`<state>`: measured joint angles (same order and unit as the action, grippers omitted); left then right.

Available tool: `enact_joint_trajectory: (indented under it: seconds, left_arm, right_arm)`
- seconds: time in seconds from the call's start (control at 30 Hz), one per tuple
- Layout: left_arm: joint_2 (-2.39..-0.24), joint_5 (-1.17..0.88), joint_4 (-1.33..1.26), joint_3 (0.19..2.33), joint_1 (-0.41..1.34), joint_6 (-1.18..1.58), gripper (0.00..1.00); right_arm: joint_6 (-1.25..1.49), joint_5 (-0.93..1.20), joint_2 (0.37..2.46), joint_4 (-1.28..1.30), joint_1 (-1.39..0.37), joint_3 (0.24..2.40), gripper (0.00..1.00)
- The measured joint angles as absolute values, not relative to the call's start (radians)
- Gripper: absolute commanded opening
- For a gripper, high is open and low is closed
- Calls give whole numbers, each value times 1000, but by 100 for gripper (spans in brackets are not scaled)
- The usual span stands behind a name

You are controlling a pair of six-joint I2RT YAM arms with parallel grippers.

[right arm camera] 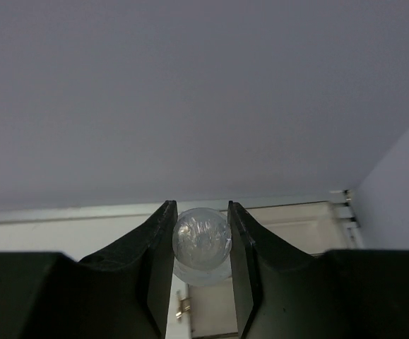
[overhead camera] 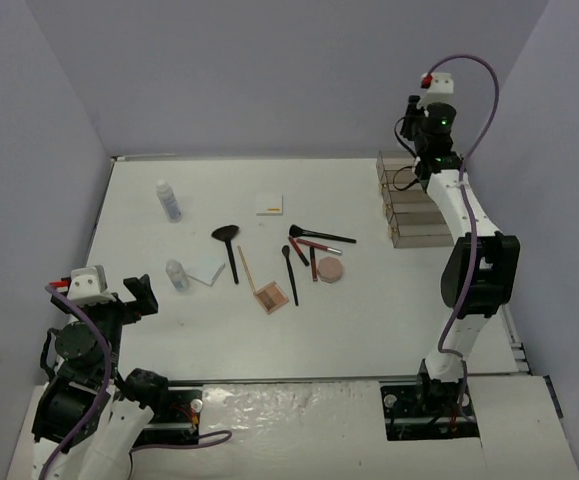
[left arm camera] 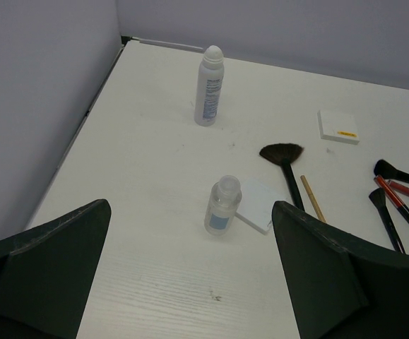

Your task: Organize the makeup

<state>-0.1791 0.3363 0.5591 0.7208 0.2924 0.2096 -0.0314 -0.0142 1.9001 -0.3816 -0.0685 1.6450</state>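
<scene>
My right gripper (right arm camera: 200, 212) is shut on a clear round bottle (right arm camera: 201, 239), held up above the clear tiered organizer (overhead camera: 414, 212) at the back right; in the top view the gripper (overhead camera: 416, 163) hides the bottle. My left gripper (left arm camera: 190, 206) is open and empty above the table's near left (overhead camera: 135, 297). Ahead of it stands a small clear bottle (left arm camera: 223, 205) (overhead camera: 177, 274) against a white pad (left arm camera: 261, 206). A tall white bottle (left arm camera: 209, 86) (overhead camera: 168, 200) stands farther back. A fan brush (overhead camera: 229, 245), tan pencil (overhead camera: 245, 268), brown palette (overhead camera: 272, 296), pink compact (overhead camera: 330, 270), red pencils (overhead camera: 314, 262) and black brushes (overhead camera: 321, 235) lie mid-table.
A second white pad (overhead camera: 269, 203) lies toward the back middle. Purple-grey walls close in the left, back and right of the white table (overhead camera: 369, 330). The right arm's column (overhead camera: 474, 280) stands at the right side.
</scene>
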Motion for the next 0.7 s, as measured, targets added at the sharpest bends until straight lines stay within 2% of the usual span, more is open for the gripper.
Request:
enact_joint_trajectory:
  seconds: [0.3, 0.57, 0.7]
  left_arm:
    - [-179, 323, 556, 716, 292, 210, 97]
    - [-180, 319, 550, 706, 292, 199, 97]
    - [-187, 319, 541, 706, 292, 192, 97]
  right_arm:
    - [-21, -11, 2090, -323, 130, 1862, 0]
    - [9, 76, 2335, -276, 222, 2002, 0]
    - [10, 118, 2357, -281, 244, 2035, 0]
